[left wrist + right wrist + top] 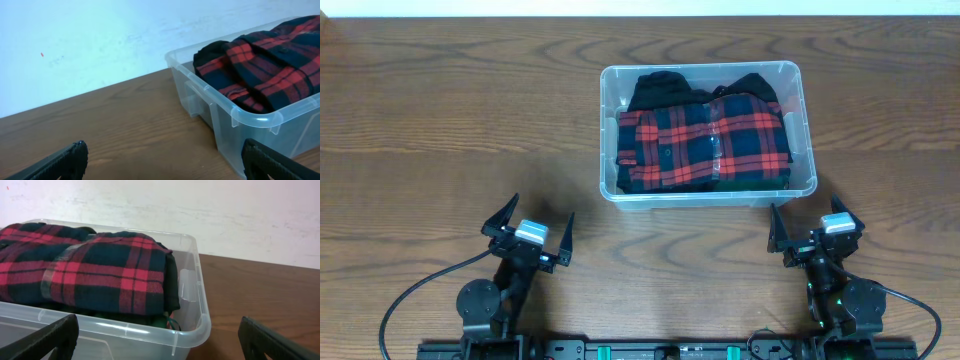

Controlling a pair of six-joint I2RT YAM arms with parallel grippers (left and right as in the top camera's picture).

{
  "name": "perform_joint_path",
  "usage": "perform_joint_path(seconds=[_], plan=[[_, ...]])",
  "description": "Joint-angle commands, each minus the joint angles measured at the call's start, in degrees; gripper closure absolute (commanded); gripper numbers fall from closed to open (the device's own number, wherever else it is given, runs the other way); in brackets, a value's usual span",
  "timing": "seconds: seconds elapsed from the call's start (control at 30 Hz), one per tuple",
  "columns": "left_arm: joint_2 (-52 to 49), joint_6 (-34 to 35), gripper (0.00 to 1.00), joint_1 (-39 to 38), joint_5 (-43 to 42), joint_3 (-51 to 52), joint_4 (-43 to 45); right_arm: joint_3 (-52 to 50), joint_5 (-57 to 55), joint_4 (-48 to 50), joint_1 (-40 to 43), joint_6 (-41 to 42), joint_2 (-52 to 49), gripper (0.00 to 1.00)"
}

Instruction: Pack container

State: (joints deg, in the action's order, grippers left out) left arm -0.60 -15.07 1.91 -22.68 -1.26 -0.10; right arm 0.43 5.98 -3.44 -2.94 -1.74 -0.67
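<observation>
Filling the container: a folded plaid shirt; left gripper, right gripper both spread wide.

I see black arms, left claw and right claw with pointed black fingers, whitish wrist blocks, black cables, green lights.

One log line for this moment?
container: red plaid shirt inside | left gripper: open, empty | right gripper: open, empty, near container

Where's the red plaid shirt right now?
In the overhead view the red plaid shirt lies folded inside the container, with black clothing showing at its far edge. The container sits right of centre, just ahead of the right gripper.
</observation>
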Motion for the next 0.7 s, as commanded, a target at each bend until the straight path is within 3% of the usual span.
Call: perform_joint_path(seconds=[0.0, 0.13, 0.2, 0.67], plan=[[0.5, 0.5, 0.02, -1.6, 5.0, 1.0, -2.0, -0.1, 0.1, -0.2, -0.5, -0.5, 0.4, 0.01], [0.5, 12.0, 0.02, -3.7, 19.6, 1.0, -3.5, -0.1, 0.1, -0.2, -0.5, -0.5, 0.4, 0.01], [0.5, 15.7, 0.02, -4.0, 23.0, 1.0, -3.8, -0.1, 0.1, -0.2, -0.5, -0.5, 0.4, 0.01], [0.5, 16.3, 0.02, -4.0, 23.0, 1.0, -3.9, -0.1, 0.1, -0.2, -0.5, -0.5, 0.4, 0.01]])
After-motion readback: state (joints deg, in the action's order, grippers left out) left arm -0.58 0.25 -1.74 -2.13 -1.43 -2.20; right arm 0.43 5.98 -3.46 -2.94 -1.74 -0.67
